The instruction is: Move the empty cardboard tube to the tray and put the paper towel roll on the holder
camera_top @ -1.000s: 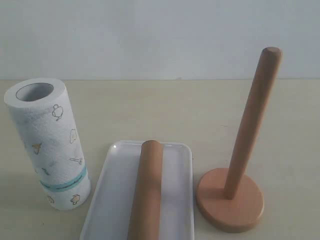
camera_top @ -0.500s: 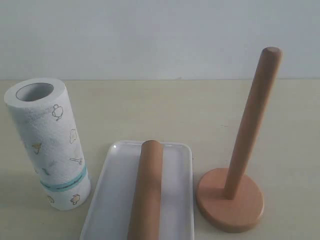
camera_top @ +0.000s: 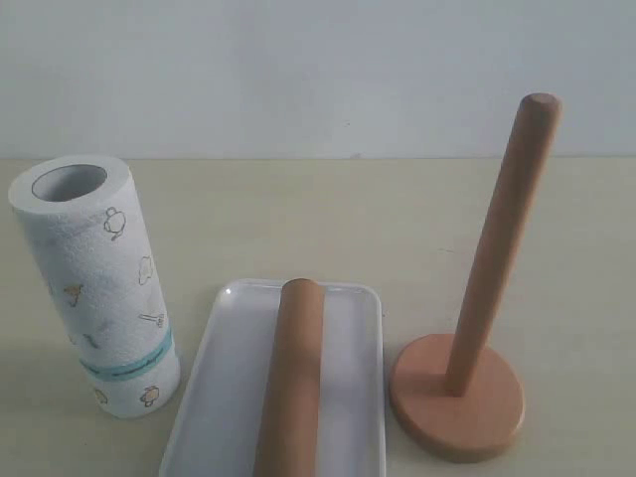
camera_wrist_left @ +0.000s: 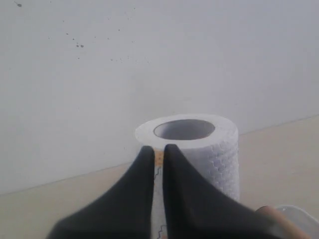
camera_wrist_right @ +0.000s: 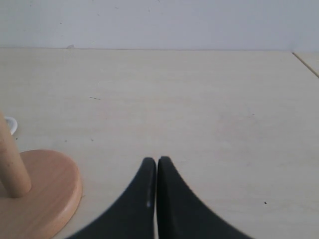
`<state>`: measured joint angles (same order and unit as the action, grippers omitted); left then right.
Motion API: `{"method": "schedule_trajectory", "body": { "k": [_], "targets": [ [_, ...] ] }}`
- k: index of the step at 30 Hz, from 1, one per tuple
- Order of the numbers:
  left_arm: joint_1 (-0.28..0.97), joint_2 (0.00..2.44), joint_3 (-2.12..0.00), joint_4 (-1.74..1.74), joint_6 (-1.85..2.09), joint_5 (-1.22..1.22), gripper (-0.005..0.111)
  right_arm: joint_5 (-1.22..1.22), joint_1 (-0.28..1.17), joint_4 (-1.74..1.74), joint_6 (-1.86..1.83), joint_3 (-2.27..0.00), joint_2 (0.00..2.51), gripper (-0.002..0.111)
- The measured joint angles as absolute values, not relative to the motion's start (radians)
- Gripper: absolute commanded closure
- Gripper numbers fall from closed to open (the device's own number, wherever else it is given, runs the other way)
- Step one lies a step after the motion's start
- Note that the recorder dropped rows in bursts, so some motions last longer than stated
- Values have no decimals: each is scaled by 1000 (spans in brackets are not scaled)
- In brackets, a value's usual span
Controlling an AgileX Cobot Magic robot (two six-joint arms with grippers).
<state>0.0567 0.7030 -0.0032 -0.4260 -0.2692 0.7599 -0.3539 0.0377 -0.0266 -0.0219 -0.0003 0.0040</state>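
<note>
Left of the tray [camera_top: 214, 348], on the outside camera, the paper towel roll [camera_top: 99, 288] stands upright on the table [camera_top: 348, 219]. It is well apart from the holder [camera_top: 487, 268], which stands just right of the tray with its pole bare. The cardboard tube [camera_top: 293, 378] lies lengthwise inside the tray, so I judge that half of the job done. Neither arm shows in this view. Through the left wrist camera, the left gripper [camera_wrist_left: 159, 148] is clenched on nothing, its tips nearly together and aimed at the roll's [camera_wrist_left: 214, 154] upper rim. Through the right wrist camera, the right gripper [camera_wrist_right: 156, 160] is likewise closed and empty, above bare table beside the holder's base [camera_wrist_right: 40, 194], on the side away from the tray. I expect the roll to be light, soft and squashy, its embossed paper grippy rather than slick. I would open wide and come in level to close round the roll's body, one finger on each side, gently enough not to crush it, leaving the lower opening free for the pole.
</note>
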Motion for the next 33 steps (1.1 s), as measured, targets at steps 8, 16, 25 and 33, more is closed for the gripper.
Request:
{"method": "schedule_trajectory", "body": {
  "k": [8, 16, 25, 33],
  "targets": [
    [57, 703, -3, -458, -291, 736, 101, -354, 38, -27, -22, 0, 4, 108],
    [57, 703, -3, -577, -355, 734, 101, -354, 38, -27, -22, 0, 4, 108],
    [57, 703, -3, -588, -399, 668, 100, -354, 38, -27, -22, 0, 4, 108],
    [57, 703, -3, -592, -487, 655, 95, -354, 38, -27, -20, 0, 4, 108]
  ]
}}
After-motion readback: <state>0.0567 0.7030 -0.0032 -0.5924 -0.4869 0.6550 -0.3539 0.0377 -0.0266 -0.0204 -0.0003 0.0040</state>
